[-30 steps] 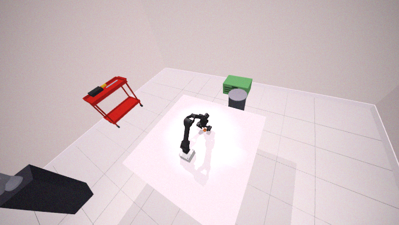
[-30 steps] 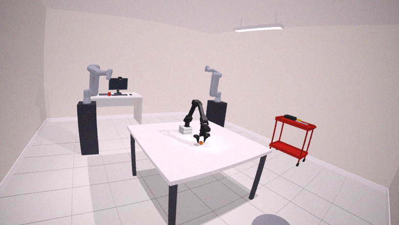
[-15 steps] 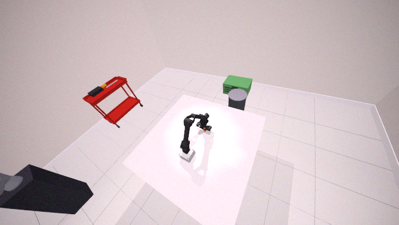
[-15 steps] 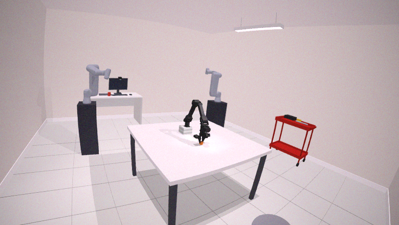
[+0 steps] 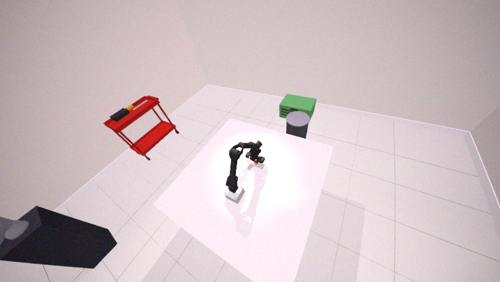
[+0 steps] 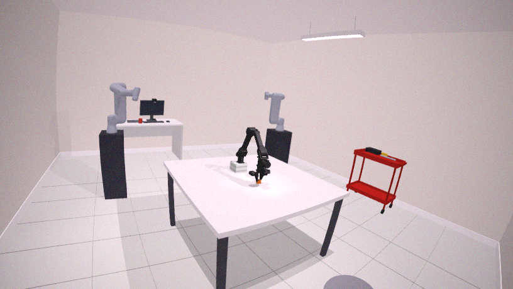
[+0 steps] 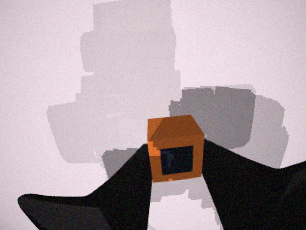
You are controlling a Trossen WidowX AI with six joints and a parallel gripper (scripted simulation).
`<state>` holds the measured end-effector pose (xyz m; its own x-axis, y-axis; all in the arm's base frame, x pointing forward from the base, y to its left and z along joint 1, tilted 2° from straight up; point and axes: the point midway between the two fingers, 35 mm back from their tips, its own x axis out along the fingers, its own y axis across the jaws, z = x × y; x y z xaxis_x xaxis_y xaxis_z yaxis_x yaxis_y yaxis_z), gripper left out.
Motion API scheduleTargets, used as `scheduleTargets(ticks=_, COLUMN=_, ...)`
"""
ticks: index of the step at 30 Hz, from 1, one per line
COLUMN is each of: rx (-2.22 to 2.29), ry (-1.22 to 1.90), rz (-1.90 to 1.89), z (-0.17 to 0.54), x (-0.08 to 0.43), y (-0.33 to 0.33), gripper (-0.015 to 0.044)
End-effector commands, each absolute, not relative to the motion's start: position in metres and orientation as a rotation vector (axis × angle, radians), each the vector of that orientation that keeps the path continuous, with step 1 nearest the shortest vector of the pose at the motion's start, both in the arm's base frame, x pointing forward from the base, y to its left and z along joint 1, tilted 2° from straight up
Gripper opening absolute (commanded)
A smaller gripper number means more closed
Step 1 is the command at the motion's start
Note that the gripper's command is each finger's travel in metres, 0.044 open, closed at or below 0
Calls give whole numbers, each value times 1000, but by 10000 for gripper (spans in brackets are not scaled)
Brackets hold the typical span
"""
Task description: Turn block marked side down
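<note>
Between the clamped jaws (image 5: 255,162) (image 6: 259,180), orange block (image 5: 255,162) (image 6: 259,181) (image 7: 156,174), touching both sides, dark square showing.

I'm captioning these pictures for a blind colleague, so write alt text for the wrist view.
The jaws are shut on a small orange block, one black finger pressed to each side. A dark square marks the block's face toward the camera. Grey shadows fall across the pale table top behind it.
</note>
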<state>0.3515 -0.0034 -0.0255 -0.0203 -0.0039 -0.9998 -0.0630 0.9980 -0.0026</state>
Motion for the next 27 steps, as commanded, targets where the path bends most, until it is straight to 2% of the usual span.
scheduleTargets(ticks=1, rx=-53, ry=1573, rz=52, z=-12, x=356, y=-3, gripper=0)
scheduleTargets(ticks=27, rx=-38, ry=1204, rz=58, z=-25, x=356, y=-4, gripper=0)
